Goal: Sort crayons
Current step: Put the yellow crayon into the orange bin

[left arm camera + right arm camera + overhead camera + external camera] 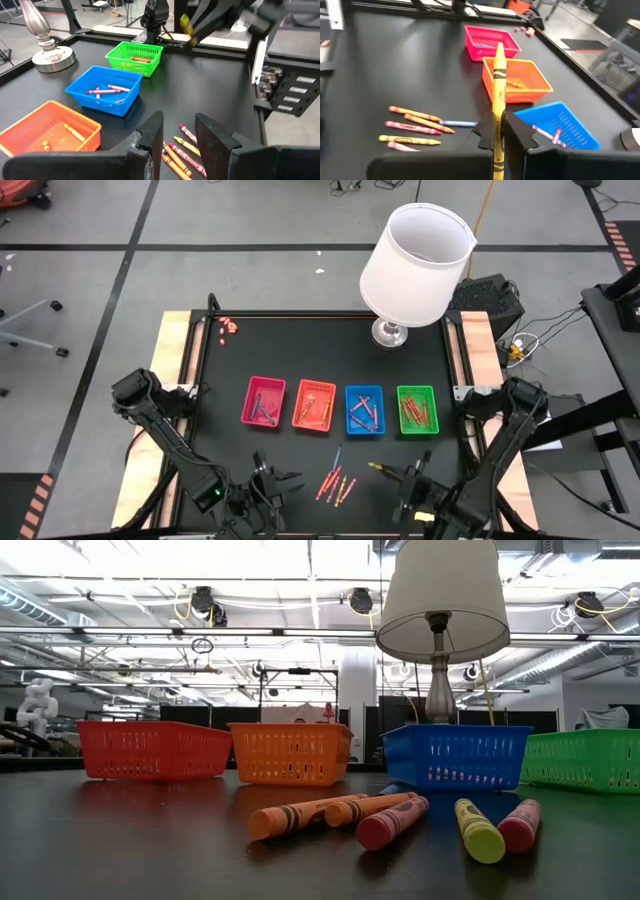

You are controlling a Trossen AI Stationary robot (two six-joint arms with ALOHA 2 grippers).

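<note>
Several loose crayons lie flat on the black table near its front edge, between my two grippers; the low view shows them close up. A yellow crayon is in my right gripper, which is shut on it above the table, right of the pile. My left gripper is open left of the pile, with nothing between its fingers. Behind the pile stand a pink tray, an orange tray, a blue tray and a green tray, each with crayons inside. My right gripper pinches the yellow crayon between its two fingers at the wrapped shaft, toward the crayon's rear half. The crayon lies along the fingers, and its front end sticks out well past them. It is lifted clear of the table.
A lamp with a white shade stands on its metal base at the far edge, right of centre. Tiny pink bits lie at the far left corner. Wooden rails border the table's left and right sides.
</note>
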